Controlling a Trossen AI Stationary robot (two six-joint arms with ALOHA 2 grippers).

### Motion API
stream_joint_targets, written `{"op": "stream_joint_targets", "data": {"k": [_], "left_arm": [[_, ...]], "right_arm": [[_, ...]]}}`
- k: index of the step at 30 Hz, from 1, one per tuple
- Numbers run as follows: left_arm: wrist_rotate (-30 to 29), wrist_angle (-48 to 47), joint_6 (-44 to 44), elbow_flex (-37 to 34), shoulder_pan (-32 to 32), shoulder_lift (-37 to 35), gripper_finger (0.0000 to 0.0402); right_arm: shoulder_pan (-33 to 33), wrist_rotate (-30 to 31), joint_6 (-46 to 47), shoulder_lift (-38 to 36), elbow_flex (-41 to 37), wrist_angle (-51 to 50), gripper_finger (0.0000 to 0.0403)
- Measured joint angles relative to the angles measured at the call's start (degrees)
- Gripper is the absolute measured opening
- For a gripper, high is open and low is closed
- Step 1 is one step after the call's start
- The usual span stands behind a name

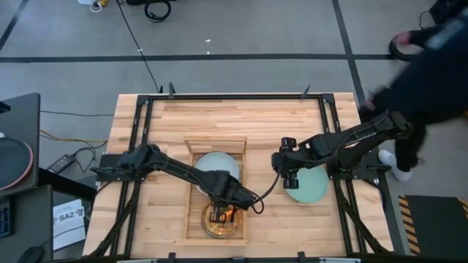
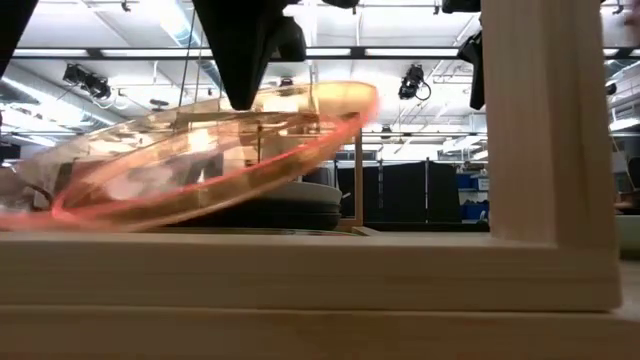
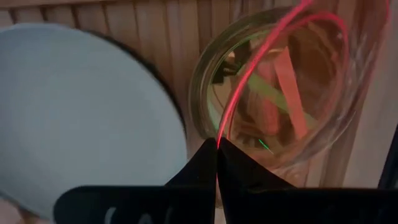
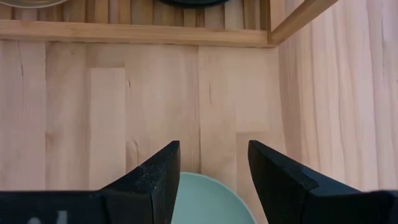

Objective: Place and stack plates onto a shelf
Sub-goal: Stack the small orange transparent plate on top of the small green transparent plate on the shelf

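The shelf [image 1: 191, 196] is a slatted light-wood tray in the table's middle. In its far half a pale blue-white plate [image 1: 217, 166] lies on a black one [image 3: 163, 81]. My left gripper [image 1: 219, 214] is over the near half, shut on a translucent orange plate [image 2: 200, 165]. Under that plate, in the tray, lies a translucent greenish plate [image 3: 202, 74]. To the right of the shelf a mint green plate [image 1: 308, 185] lies flat on the table. My right gripper [image 4: 210, 168] stands open above that plate's edge, touching nothing. My left gripper pinches the orange plate's rim [image 3: 219, 138] between its two fingers, which come from above and point down. The plate hangs tilted, one side [image 2: 40, 212] low near the tray and the other [image 2: 350, 100] high. Whether the low side rests on anything I cannot tell.
The shelf's raised wooden rim [image 2: 300, 270] runs around the plates, and an upright wooden post [image 2: 545, 120] shows in the low view. A person in dark clothes [image 1: 431, 66] stands past the table's far right corner. Bare planks [image 1: 241, 117] lie beyond the shelf.
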Motion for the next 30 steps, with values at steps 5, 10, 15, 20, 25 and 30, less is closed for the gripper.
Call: {"op": "stream_joint_targets", "data": {"k": [5,10,15,20,25,30], "left_arm": [[0.18,1.25,0.04,0.06,-0.07,0.98,0.0009],[0.21,1.51,0.11,0.0,-0.38,2.01,0.0009],[0.18,1.28,0.02,0.02,-0.48,2.22,0.0009],[0.07,1.13,-1.35,0.0,-0.63,2.3,0.001],[0.08,1.13,-1.53,0.0,-0.66,2.3,0.0027],[0.07,1.14,-1.5,0.0,-0.7,2.3,0.0059]], "right_arm": [[-0.02,0.0,-0.03,0.03,0.0,0.64,0.0195],[-0.02,0.0,-0.09,0.04,0.02,0.72,0.0195],[-0.02,0.0,-0.2,0.04,0.04,0.99,0.0195],[-0.02,0.0,-0.2,0.04,0.07,0.97,0.0195],[-0.02,0.0,-0.2,0.04,0.07,0.96,0.0195],[-0.02,0.0,-0.2,0.04,0.07,0.96,0.0195]]}}
